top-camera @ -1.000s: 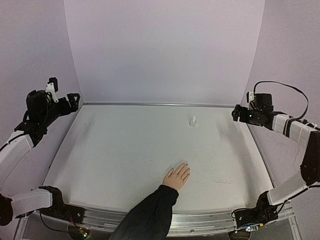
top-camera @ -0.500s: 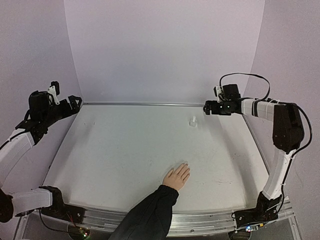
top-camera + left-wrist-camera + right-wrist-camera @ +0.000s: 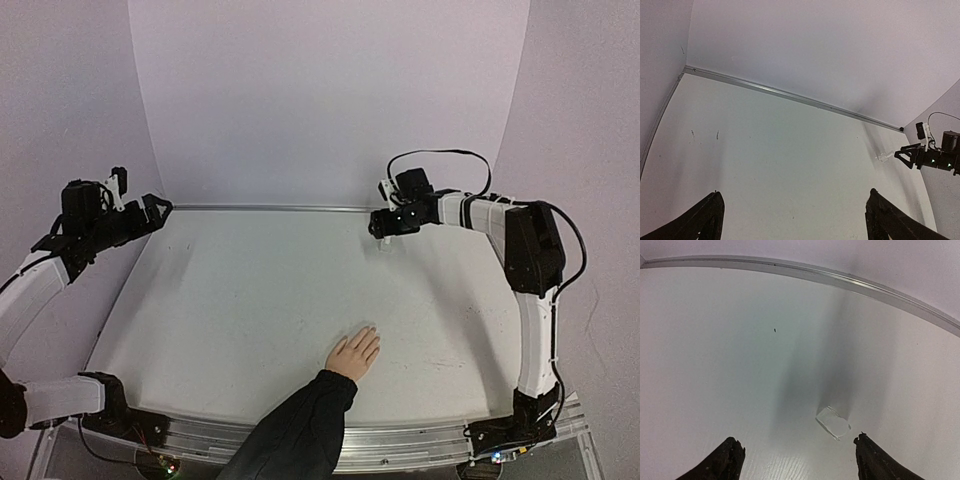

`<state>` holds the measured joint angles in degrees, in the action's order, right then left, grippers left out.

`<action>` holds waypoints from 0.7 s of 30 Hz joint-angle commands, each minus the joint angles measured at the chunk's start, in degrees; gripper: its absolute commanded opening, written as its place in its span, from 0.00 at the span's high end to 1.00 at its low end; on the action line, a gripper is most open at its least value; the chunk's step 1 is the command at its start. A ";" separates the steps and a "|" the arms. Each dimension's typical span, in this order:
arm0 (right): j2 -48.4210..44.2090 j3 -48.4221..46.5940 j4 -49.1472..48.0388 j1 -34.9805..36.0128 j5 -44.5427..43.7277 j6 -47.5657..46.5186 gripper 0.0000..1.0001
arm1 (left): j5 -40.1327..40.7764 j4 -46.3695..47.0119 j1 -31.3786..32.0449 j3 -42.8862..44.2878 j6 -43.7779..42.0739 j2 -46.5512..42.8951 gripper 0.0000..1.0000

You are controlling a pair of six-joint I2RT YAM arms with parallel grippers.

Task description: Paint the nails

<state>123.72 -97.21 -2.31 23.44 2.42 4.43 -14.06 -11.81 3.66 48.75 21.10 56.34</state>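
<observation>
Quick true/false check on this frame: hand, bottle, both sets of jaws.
1. The hand rests on the table near its front edge. True.
2. The right jaws are clamped on the small clear bottle. False: they stand open, and the bottle sits untouched on the table.
3. The left jaws are open and empty. True.
4. The left jaws hang over the hand. False: they are at the table's far left corner.
</observation>
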 commanded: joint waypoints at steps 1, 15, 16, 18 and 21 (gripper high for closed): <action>2.02 -4.68 4.89 -0.31 -3.57 0.73 0.25 | -3.93 -1.30 -0.38 5.31 1.03 1.49 0.01; 6.70 -8.98 6.87 -0.33 -6.11 1.29 0.46 | -10.09 -1.55 0.49 8.54 3.74 5.37 0.01; 7.06 -9.29 6.88 -0.33 -6.11 1.29 0.47 | -10.10 -1.62 0.62 8.55 3.95 5.57 0.01; 7.74 -9.95 7.00 -0.33 -6.15 1.29 0.49 | -10.02 -1.63 0.93 8.62 4.24 5.77 0.01; 8.43 -10.51 7.22 -0.33 -6.59 1.37 0.53 | -10.10 -1.79 1.25 8.93 4.47 6.26 0.01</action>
<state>130.87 -104.95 3.40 23.16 -2.68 5.56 -22.92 -14.41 4.38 54.04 24.60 62.33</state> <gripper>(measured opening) 0.489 0.994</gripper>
